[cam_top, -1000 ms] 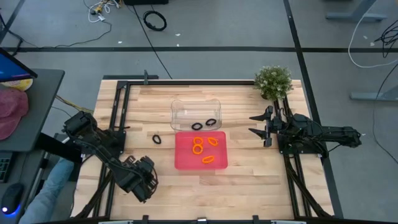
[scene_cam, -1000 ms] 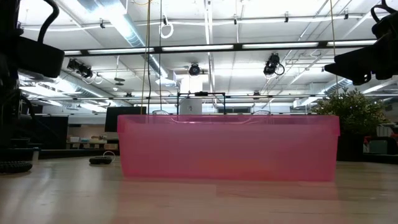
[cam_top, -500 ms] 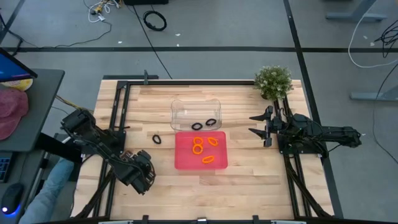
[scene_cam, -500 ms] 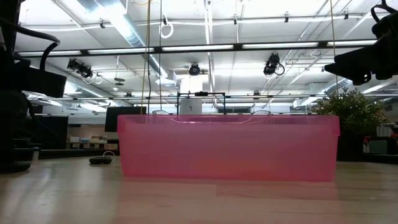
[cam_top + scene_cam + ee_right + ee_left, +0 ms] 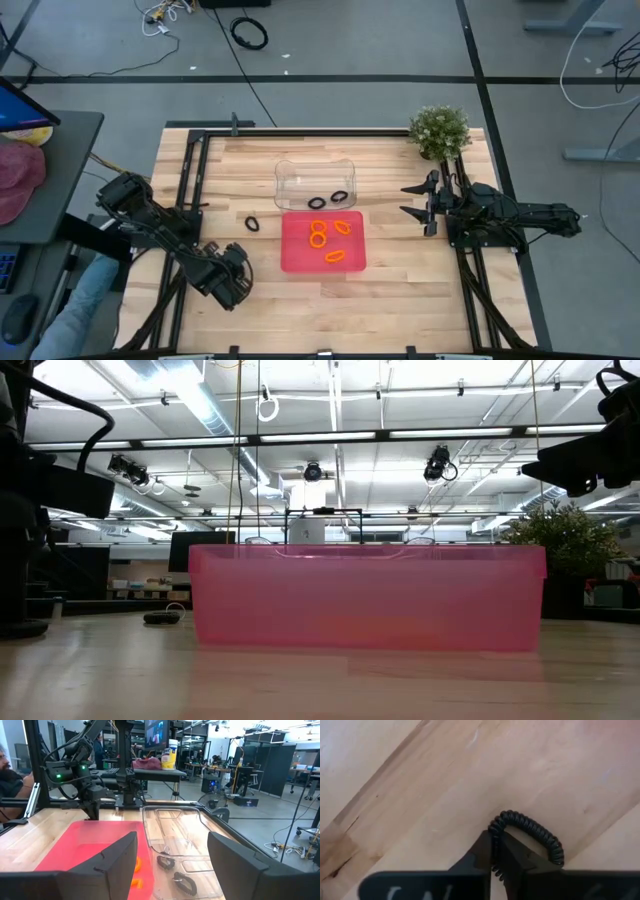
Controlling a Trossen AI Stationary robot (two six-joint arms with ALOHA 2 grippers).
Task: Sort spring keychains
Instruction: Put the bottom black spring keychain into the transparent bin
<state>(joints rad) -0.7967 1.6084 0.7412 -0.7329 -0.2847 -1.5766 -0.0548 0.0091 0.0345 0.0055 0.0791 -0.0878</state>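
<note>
My left gripper (image 5: 494,851) stands at the table's near left (image 5: 230,285), pointing down, shut on a black spring keychain (image 5: 532,827) that its wrist hides in the high view. Another black keychain (image 5: 252,223) lies on the wood left of the red tray (image 5: 300,262). Several orange keychains (image 5: 318,238) lie in the tray. Two black ones (image 5: 328,199) lie in the clear container (image 5: 290,172) behind it. My right gripper (image 5: 412,200) waits open at the table's right, level, facing the containers. My left gripper pinches one side of the black coiled loop (image 5: 495,827) between its two fingers. The fingers come from above, slanting down, and lie across the coil. The rest of the loop (image 5: 547,840) curves out beyond the fingertips and lies flat on the wooden table.
A potted plant (image 5: 440,130) stands at the far right corner. A black frame rail (image 5: 190,180) runs along the table's left side beside my left arm. Bare wood lies in front of the red tray (image 5: 366,598), which fills the middle of the low view.
My left arm has come down and shifted a little toward the table's far edge, and is still moving. The trays and the other keychains lie as before.
</note>
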